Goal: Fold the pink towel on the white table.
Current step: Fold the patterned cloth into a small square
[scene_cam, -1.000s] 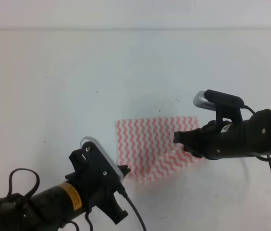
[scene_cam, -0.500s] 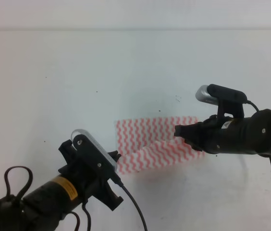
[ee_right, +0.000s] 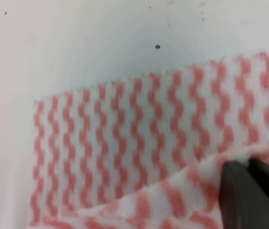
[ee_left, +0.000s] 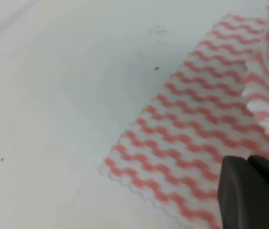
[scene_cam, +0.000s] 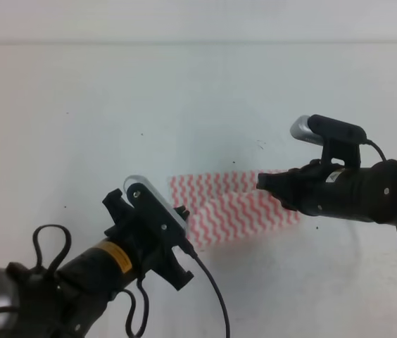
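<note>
The pink towel (scene_cam: 235, 208), striped in pink and white zigzags, lies on the white table (scene_cam: 100, 105) with its near half lifted and doubled back over the far half. My left gripper (scene_cam: 182, 213) is shut on the towel's near-left corner. My right gripper (scene_cam: 260, 183) is shut on the right corner. In the left wrist view the dark fingers (ee_left: 256, 191) sit pressed together above the flat layer of the towel (ee_left: 191, 124). A raised flap runs along the right. In the right wrist view the closed fingers (ee_right: 251, 188) pinch a fold of the towel (ee_right: 139, 143).
Bare white table (scene_cam: 58, 155) with a few tiny dark specks surrounds the cloth on all sides. Black cables trail from both arms near the front edge and the right edge. The table's far edge runs along the top of the high view.
Both grippers have carried the towel's near edge away from me toward its far edge. The visible cloth has become a narrower band.
</note>
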Action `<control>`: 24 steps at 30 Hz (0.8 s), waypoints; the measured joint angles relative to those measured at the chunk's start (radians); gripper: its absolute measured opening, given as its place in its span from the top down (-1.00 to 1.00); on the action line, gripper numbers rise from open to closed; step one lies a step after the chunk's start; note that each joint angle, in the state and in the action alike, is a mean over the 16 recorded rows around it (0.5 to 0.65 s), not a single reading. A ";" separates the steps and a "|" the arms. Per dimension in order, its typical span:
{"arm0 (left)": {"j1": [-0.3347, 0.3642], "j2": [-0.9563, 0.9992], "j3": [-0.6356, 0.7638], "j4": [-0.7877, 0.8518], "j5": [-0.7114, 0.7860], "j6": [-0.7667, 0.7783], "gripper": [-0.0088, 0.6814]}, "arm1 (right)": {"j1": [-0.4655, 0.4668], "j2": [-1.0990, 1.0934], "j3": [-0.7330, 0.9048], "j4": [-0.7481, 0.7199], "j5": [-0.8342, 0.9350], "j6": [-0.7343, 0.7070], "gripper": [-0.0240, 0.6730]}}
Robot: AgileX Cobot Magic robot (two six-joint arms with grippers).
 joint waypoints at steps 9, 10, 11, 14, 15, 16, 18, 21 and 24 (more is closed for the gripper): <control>0.000 0.030 -0.027 -0.083 -0.019 0.059 0.99 | -0.027 0.000 0.000 0.001 -0.005 0.000 0.98; 0.000 0.031 -0.028 -0.092 -0.022 0.065 0.99 | -0.031 0.000 0.000 0.001 -0.004 0.000 0.98; 0.000 0.031 -0.029 -0.098 -0.025 0.070 0.99 | -0.035 0.000 0.000 0.001 -0.003 0.000 0.98; 0.000 0.032 -0.030 -0.108 -0.030 0.080 0.99 | -0.047 0.003 0.000 0.001 0.001 0.000 0.98; 0.000 0.033 -0.030 -0.109 -0.031 0.081 0.99 | -0.050 0.004 0.000 0.001 0.003 0.000 0.98; 0.000 0.033 -0.030 -0.109 -0.031 0.081 0.99 | -0.054 0.005 0.000 0.001 0.005 0.000 0.98; 0.000 0.034 -0.031 -0.109 -0.034 0.085 0.99 | -0.059 0.008 0.000 0.001 0.009 0.000 0.98; 0.000 0.035 -0.031 -0.117 -0.047 0.091 0.99 | -0.062 0.011 0.000 0.001 0.014 -0.001 0.98; 0.000 0.034 -0.032 -0.162 -0.070 0.086 0.99 | -0.062 0.014 0.000 0.000 0.015 -0.003 0.98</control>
